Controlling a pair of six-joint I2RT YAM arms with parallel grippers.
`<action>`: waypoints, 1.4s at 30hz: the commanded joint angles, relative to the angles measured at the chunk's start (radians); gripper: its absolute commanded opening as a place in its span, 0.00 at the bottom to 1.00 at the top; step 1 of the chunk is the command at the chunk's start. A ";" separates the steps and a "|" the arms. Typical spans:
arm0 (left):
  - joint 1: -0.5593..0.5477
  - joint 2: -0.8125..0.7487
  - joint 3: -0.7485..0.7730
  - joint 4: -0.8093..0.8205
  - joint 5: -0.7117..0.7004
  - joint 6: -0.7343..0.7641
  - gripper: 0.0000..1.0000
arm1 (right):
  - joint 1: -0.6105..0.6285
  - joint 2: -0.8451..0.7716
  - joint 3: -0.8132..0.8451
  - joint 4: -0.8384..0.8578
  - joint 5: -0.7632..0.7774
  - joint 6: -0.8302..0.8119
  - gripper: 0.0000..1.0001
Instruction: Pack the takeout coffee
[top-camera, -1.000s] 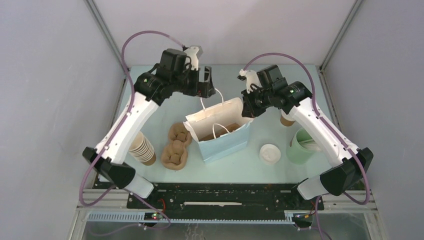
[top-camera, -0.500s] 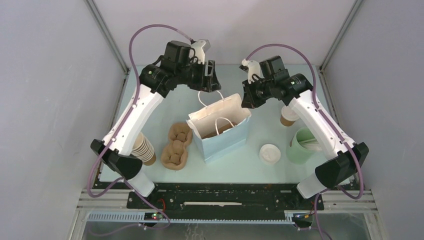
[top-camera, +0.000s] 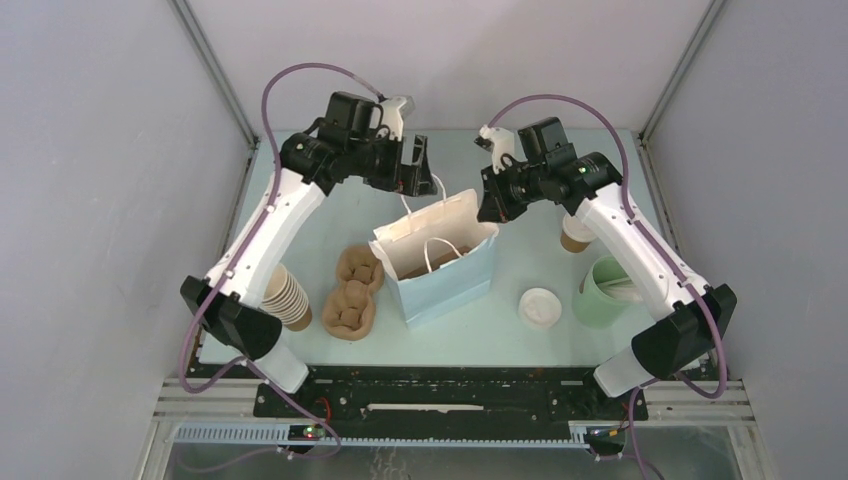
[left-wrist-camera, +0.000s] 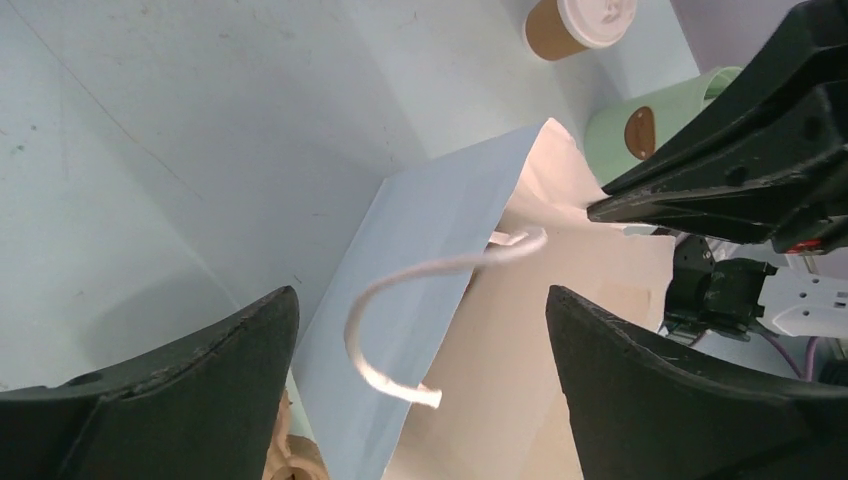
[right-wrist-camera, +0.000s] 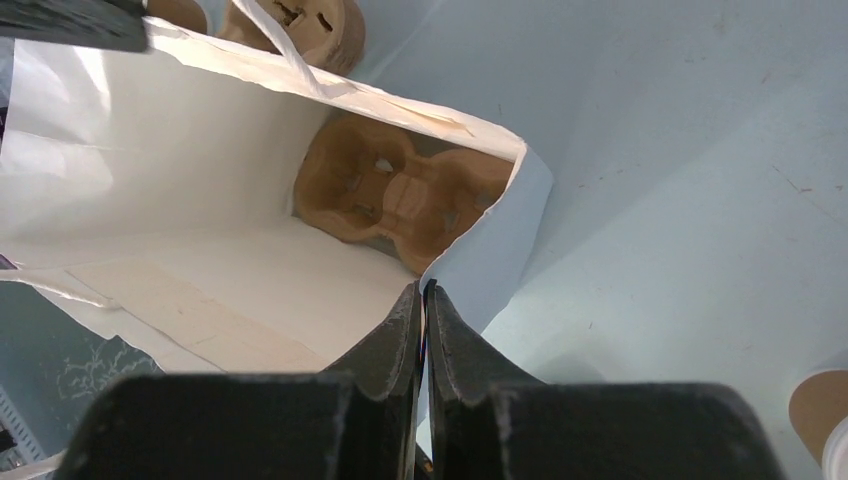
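Nearest the arm bases, a loose white lid (top-camera: 540, 307) lies on the tabletop (top-camera: 470, 340), with a stack of brown cups (top-camera: 286, 296) and a pulp carrier (top-camera: 355, 290) to the left and a pale green cup (top-camera: 600, 295) to the right. Between them stands the light blue paper bag (top-camera: 445, 280), its mouth open and a further carrier (right-wrist-camera: 390, 195) lying on its floor. Just beyond the green cup, right of the bag and clear of it, stands the takeout coffee (top-camera: 574, 238), upright under its white lid and partly hidden by the right forearm. It is likely light, thin-walled and easy to crush, and its smooth taper could slip. The best hold seems a gentle squeeze around the body below the lid, keeping it level. At the far side, the right fingers (right-wrist-camera: 400, 330) are pressed together on the bag's rim at its right corner. The left fingers (left-wrist-camera: 200, 380) are spread wide, with the bag's white handle (left-wrist-camera: 430, 266) looping loose between them, untouched. Half a second ago the left wrist rode higher over that handle, and it now sits lower again. Over the last second the right arm has drawn slightly back, leaving more of the coffee exposed.
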 joint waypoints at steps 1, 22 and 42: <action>0.013 0.028 -0.007 0.034 0.080 0.010 0.92 | -0.004 -0.027 0.003 0.035 -0.026 -0.018 0.12; -0.030 -0.223 -0.252 0.575 -0.014 -0.219 0.00 | -0.028 -0.083 0.241 -0.175 0.506 0.426 0.73; -0.093 -0.261 -0.455 0.856 -0.011 -0.351 0.00 | -0.020 -0.392 -0.145 0.040 0.407 0.822 1.00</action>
